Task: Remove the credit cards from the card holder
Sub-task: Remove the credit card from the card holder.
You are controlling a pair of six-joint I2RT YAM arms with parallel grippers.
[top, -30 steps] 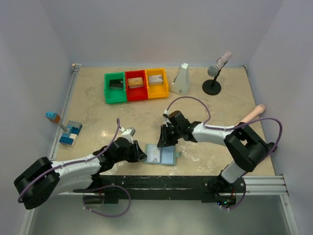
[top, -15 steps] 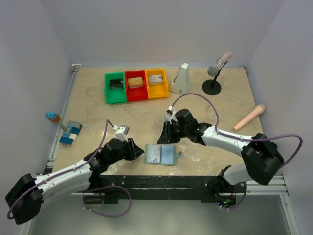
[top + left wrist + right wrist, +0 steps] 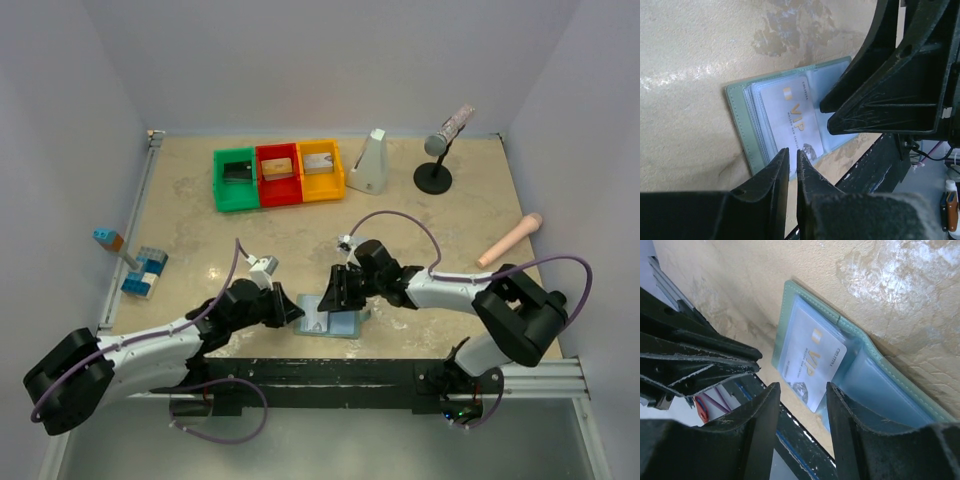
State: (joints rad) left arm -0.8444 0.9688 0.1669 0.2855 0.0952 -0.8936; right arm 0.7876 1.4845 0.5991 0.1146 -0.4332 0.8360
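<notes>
The card holder [image 3: 343, 322] lies open and flat on the table [image 3: 250, 235], close to the near edge and about midway between left and right. Its grey-green cover faces down and its pale blue pockets face up. A silver-grey credit card [image 3: 792, 119] marked VIP sits in the left-hand pocket, with one corner reaching past the pocket's edge.

The left gripper [image 3: 792, 151] reaches in from the left. Its fingers are drawn almost together, with only a thin slit between them, and their tips are at the near corner of that card. Whether they actually pinch the card cannot be told from these views.

The right gripper [image 3: 804, 387] hangs over the holder from the far right. Its fingers are spread apart with nothing between them, and the card shows in the gap below.

Well apart on the far side of the table, a green bin [image 3: 236, 179], a red bin [image 3: 278, 174] and a yellow bin [image 3: 320, 171] stand in a row, touching side by side
</notes>
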